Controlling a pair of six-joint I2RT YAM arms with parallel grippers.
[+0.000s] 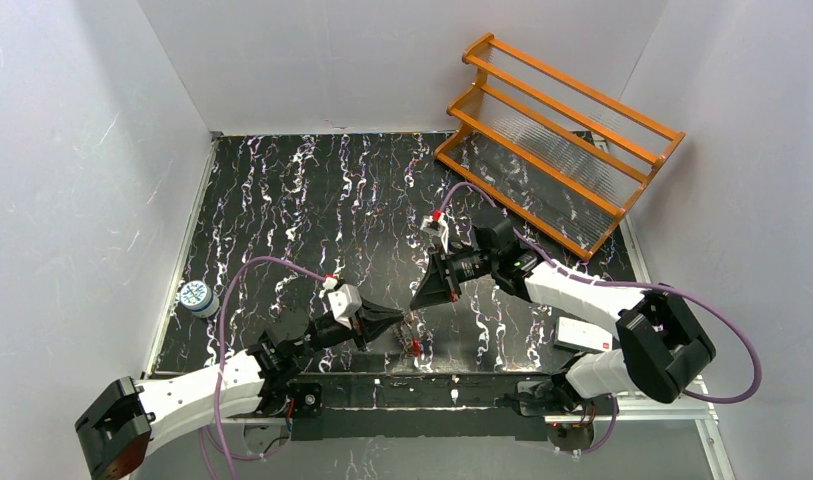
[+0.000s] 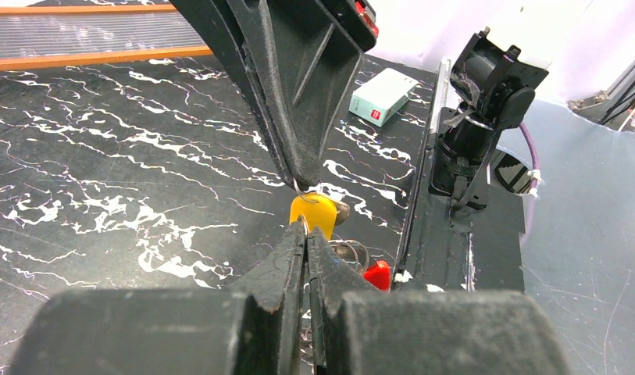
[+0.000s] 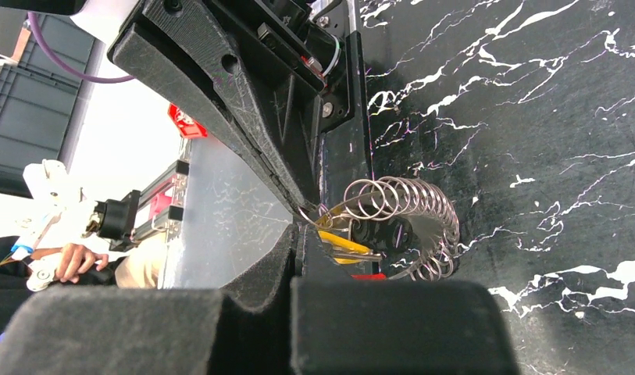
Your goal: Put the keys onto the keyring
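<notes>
Pinching the left gripper (image 2: 305, 233) fully together, tips touching the yellow-headed key (image 2: 314, 212). Pressing the right gripper (image 2: 297, 181) closed just above, at a wire end. Revealing, from the right wrist alone, the keyring (image 3: 404, 212) as silvery wire coiling in many turns, hanging above the table (image 3: 533, 117) near its front edge, red section (image 3: 369, 276) underneath. Reducing all this to a speck overhead. Hiding whether either gripper actually grips anything.
</notes>
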